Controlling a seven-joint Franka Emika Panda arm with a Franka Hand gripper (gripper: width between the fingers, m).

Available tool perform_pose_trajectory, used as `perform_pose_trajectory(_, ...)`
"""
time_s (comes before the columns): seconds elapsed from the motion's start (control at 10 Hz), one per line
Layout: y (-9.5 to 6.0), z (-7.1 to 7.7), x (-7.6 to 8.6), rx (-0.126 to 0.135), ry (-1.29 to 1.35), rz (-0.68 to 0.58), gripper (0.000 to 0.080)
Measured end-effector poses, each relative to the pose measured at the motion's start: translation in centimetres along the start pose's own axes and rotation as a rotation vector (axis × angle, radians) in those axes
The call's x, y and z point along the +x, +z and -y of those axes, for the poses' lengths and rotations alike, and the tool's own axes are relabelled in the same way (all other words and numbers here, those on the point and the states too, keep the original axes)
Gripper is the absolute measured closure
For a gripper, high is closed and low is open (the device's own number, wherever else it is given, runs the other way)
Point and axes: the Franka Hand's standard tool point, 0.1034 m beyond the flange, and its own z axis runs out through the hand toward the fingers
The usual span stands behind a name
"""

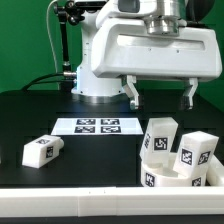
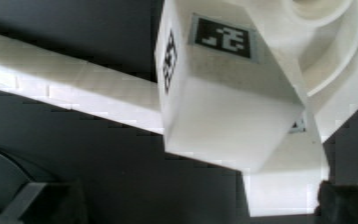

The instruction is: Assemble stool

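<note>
The round white seat [image 1: 163, 180] lies at the exterior view's lower right. Two white block legs stand upright in it, one [image 1: 158, 139] beside the other [image 1: 197, 152], each with a square tag. A third leg [image 1: 42, 150] lies loose on the black table at the exterior view's left. My gripper [image 1: 160, 98] hangs open and empty above the two standing legs, touching nothing. In the wrist view a tagged leg [image 2: 229, 90] fills the middle, the seat's rim [image 2: 336, 15] shows beside it, and my dark fingertips [image 2: 23, 200] stand wide apart.
The marker board [image 1: 97, 126] lies flat in the middle of the table. A long white wall [image 1: 60, 205] runs along the table's near edge and crosses the wrist view [image 2: 51, 85]. The robot's base [image 1: 95, 70] and black cables stand behind.
</note>
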Motion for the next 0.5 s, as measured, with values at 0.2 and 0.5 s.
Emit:
perform_pose_trajectory(0.2,0.04,0.06,-0.07,0.002,0.0,0.006,0.0151)
perform_pose_trajectory(0.5,0.32,0.45,-0.66,0.025,-0.013,0.072,0.0151)
